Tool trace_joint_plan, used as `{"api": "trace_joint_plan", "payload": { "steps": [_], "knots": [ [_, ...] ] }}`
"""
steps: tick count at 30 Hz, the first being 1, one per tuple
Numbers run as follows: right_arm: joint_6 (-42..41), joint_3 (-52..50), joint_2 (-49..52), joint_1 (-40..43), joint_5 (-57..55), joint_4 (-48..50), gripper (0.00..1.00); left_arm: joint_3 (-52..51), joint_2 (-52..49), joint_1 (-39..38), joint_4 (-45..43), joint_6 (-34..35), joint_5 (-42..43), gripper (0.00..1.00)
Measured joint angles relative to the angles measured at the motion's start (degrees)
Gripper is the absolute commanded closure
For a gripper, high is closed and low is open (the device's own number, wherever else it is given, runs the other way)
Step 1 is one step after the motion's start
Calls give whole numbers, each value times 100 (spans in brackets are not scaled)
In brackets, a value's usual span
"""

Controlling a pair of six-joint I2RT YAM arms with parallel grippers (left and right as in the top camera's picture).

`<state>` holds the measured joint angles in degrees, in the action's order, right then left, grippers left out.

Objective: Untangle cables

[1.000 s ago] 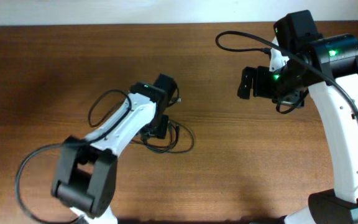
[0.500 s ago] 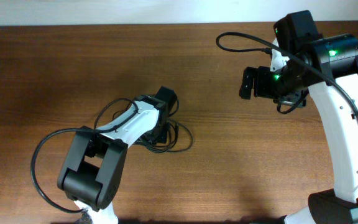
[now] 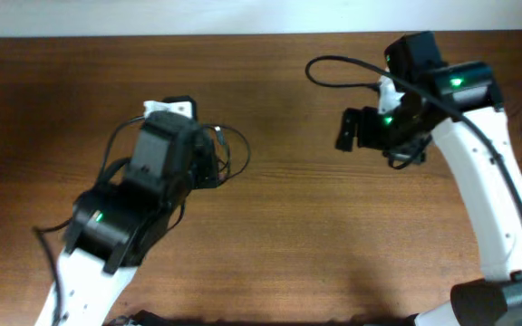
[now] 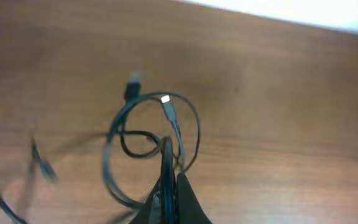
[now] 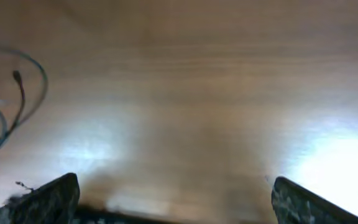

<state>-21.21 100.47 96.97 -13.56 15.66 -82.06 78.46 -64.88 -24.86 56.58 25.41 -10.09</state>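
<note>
The cables [image 4: 148, 134] are thin black cords looped into a tangle, hanging over the brown table [image 4: 291, 93]. One metal-tipped plug [image 4: 165, 99] sits at the top of the loops. My left gripper [image 4: 169, 179] is shut on one strand of the cables, which runs up between its fingertips. From overhead the left gripper [image 3: 208, 161] sits left of centre with the cables [image 3: 243, 145] looping out to its right. My right gripper [image 3: 347, 129] stands open over bare wood, well to the right, with nothing between its fingers [image 5: 55, 196]. The cables [image 5: 5, 106] show at that view's left edge.
The right arm's thick black cable [image 3: 333, 63] arches over the table's far side. The left arm's own cable [image 3: 116, 149] loops beside its wrist. The table's far edge [image 3: 243, 36] meets a white wall.
My left gripper closed on the cables and rose straight up, carrying the tangle off its spot on the table. The right arm shifted slightly left, still open.
</note>
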Motion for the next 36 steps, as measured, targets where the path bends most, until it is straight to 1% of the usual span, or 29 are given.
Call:
{"api": "trace_joint_plan", "payload": {
  "steps": [1,3,4,5,6,8,9,10,12,13,14,15,16,17,18,19,20,22,24,25,26,28,29,30,32,33,34,36],
  "knots": [
    [-2,-579,48,0,409,391,1,4,278,0,-26,2,-31,100],
    [0,-1303,37,0,997,1220,0,4,304,0,-42,17,-48,100],
    [162,-1532,37,0,1346,1585,2,2,299,0,-42,20,-48,100],
    [417,-1709,44,0,1849,1915,7,2,299,0,-55,20,-50,100],
    [636,-1821,37,-4,2330,2428,9,2,299,0,-127,20,-46,100],
    [728,-2041,37,-98,2942,2992,10,2,299,2,-343,22,44,100],
    [437,-2258,35,-358,3213,3569,10,2,299,0,-446,24,125,100],
    [11,-2424,37,-678,3346,3801,10,4,299,0,-601,39,286,100],
    [-1624,-2833,37,-1154,3351,6004,10,4,299,-9,-907,42,632,100],
    [-2323,-2874,37,-1429,3263,6478,11,4,299,-15,-977,42,817,100],
    [-2691,-2874,37,-1746,2780,6509,16,2,299,-15,-1064,44,951,100],
    [-2859,-2868,35,-1941,2306,6330,24,2,302,-15,-1150,44,1014,100],
    [-2955,-2870,37,-2127,1665,5982,33,2,319,-15,-1196,42,1016,100],
    [-3049,-2885,39,-2221,988,5689,45,2,376,-15,-1200,44,890,100],
    [-3134,-2898,28,-2186,-118,4857,52,2,566,-15,-1202,44,592,100],
    [-3154,-2918,28,-2111,-820,4535,52,2,866,-22,-1209,42,247,100],
    [-3136,-2914,26,-1947,-1283,4052,52,4,1147,-26,-1198,33,-118,100],
    [-3067,-2929,26,-1534,-1794,3593,52,13,1751,-26,-1150,33,-841,100],
    [-2833,-2927,26,-1237,-1937,3425,53,17,1963,-26,-1021,35,-1211,100],
    [-2667,-2927,26,-1029,-1956,3314,36,17,1930,-26,-981,35,-1381,100],
    [-2494,-2927,26,-881,-1980,3281,22,17,1860,-26,-966,35,-1462,100],
    [-2238,-2922,26,-483,-2181,3073,14,17,1816,-44,-922,37,-1775,100],
    [-2142,-2922,24,-136,-2205,2940,12,15,1816,-63,-782,39,-2138,100],
    [-2070,-2911,17,76,-2168,2852,12,7,1797,-90,-660,44,-2282,100],
    [-1915,-2903,-55,704,-1843,2653,4,-72,1648,-177,-474,63,-2570,100],
    [-1784,-2900,-61,857,-1644,2651,3,-72,1624,-181,-474,68,-2616,100],
    [-1598,-2903,-61,1049,-1366,2651,10,-72,1624,-181,-474,105,-2616,100],
    [-925,-2903,-61,1259,-525,2680,64,-72,1624,-164,-474,144,-2588,100]
  ]
}}
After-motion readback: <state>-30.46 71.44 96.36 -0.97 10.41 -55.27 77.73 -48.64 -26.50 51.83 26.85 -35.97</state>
